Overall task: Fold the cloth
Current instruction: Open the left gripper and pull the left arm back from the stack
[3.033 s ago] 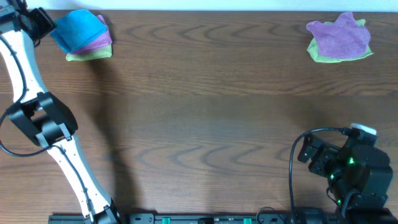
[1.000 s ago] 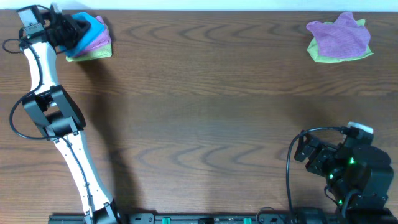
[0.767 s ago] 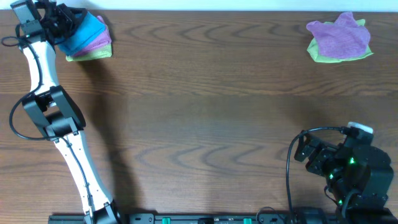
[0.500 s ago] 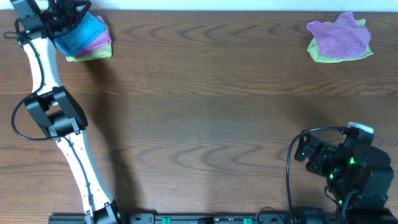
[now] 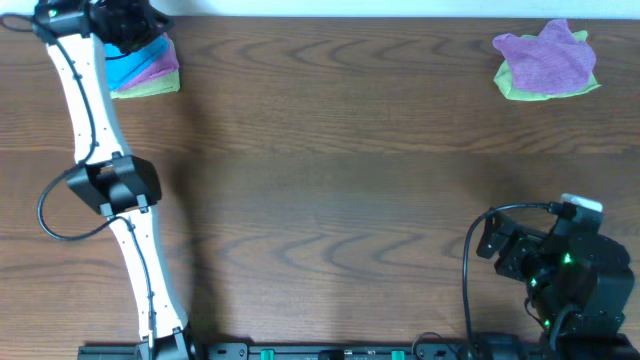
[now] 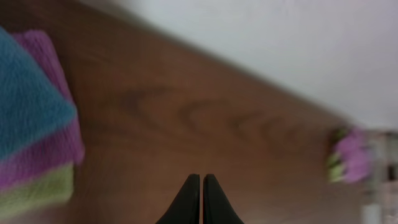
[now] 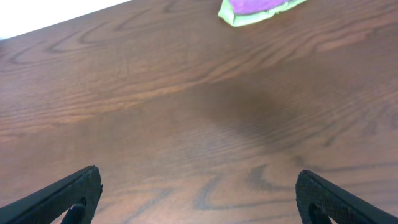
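Cloth (image 6: 28,99) lies just beside L gripper (image 6: 201,183), closed w/ nothing held.

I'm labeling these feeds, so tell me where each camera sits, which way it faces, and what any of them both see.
Overhead: fixed above the table, facing straight down; both arms show, the left one stretched over the cloth, the right one folded near the front edge.
Left wrist: on the left arm, facing along the table's far edge; the left gripper shows, shut, the cloth at left.
Right wrist: on the right arm, facing the far edge; the right gripper shows, open.
Shared: all three see the purple-and-green pile.
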Robot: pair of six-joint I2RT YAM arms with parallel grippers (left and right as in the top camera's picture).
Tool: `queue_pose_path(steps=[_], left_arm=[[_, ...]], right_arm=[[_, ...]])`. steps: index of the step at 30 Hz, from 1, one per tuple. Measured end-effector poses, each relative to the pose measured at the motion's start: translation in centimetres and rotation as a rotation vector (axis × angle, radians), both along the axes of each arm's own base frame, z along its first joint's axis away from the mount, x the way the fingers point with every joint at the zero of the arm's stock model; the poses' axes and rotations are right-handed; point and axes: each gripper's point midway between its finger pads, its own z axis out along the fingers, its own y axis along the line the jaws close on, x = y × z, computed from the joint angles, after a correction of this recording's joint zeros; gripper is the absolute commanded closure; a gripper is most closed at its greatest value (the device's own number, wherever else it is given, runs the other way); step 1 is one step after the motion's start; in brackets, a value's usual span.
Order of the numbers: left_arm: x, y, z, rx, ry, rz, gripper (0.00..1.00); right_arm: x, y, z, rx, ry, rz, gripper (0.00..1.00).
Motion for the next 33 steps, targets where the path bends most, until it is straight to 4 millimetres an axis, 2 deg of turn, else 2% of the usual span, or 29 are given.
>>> queue_pose_path(steps=[5,8,12,15,18,22,23,27,30,33], left_arm=[[-4.9,-3.1,2.9,0.201,0.076,-0.089,0.94],[-7.1,-3.8,4.7,0.282,0.093,-0.109,0.94],[-8.6,-3.9,8.6,0.393,0.033,-0.084,0.94],[-10.4,-4.2,13.2,0.469,-0.055,-0.039,0.94],[-13.1,-7.5,18.2,0.524,-0.168,-0.045,0.94],[-17.7,-12.7,22.8,0.579,-0.277,-0.095,0.94],[-18.6,-13.6,23.3,0.589,-0.289,-0.109,0.94],[-22.6,-16.5,24.3,0.665,-0.303,-0.155,0.94],[-25.2,-17.5,24.0,0.728,-0.288,-0.174,0.94],[-27.8,-17.1,23.7,0.78,-0.268,-0.164,0.94]], right_arm=[[-0.1,-0.7,0.0,-0.045,0.004,-0.021,0.01],[-0.7,-1.0,0.1,-0.085,0.028,-0.012,0.01],[-2.4,-1.6,2.5,-0.139,0.037,-0.015,0.01],[-4.5,-2.1,4.5,-0.186,0.045,-0.017,0.01],[-5.7,-2.0,5.3,-0.197,0.046,-0.01,0.01],[-8.1,-1.8,6.2,-0.209,0.028,0.009,0.01],[-8.2,-1.8,6.2,-0.21,0.029,0.009,0.01],[-12.0,-1.5,7.3,-0.226,-0.027,0.069,0.01],[-13.7,-1.8,7.4,-0.24,-0.055,0.101,0.01],[-14.5,-2.3,7.0,-0.26,-0.061,0.125,0.01]])
